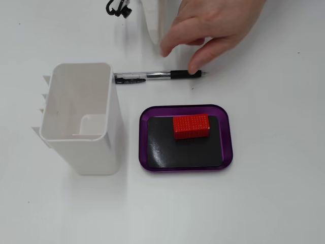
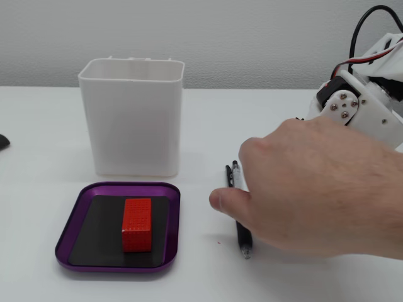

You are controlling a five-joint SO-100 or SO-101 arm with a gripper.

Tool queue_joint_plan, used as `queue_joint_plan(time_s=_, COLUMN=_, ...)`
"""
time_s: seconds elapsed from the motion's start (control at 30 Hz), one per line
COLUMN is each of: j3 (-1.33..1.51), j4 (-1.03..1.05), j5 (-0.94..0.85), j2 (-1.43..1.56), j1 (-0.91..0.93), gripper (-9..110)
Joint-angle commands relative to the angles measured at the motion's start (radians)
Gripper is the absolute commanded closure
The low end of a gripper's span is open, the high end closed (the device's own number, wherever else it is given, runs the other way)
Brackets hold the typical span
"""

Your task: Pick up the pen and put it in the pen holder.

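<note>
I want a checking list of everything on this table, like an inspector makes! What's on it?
Surface: plain white table, bare around the things.
Job's things: slim clear-barrelled pen with black grip lying flat beside the tall white plastic box pen holder, which stands upright and looks empty.
Clutter: red studded rectangular block lying in a flat purple-rimmed black tray.
Person's hand: fingertip touching the pen's grip end.
Grippers: white robot arm behind the hand; one finger is visible beside the hand.
Cables: black and red wires on the arm.
Surroundings: pale wall.
</note>
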Motion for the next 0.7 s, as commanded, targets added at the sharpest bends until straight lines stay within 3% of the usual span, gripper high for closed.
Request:
queue_joint_plan(time_s=0.0, j3=0.006, j4=-0.012, j5=-0.003, j2=0.101, j1=-0.005, gripper=102)
queue_joint_plan(time_s=0.67, j3=0.006, j4=-0.012, j5=-0.003, j2=0.101, j1=-0.005, gripper=102)
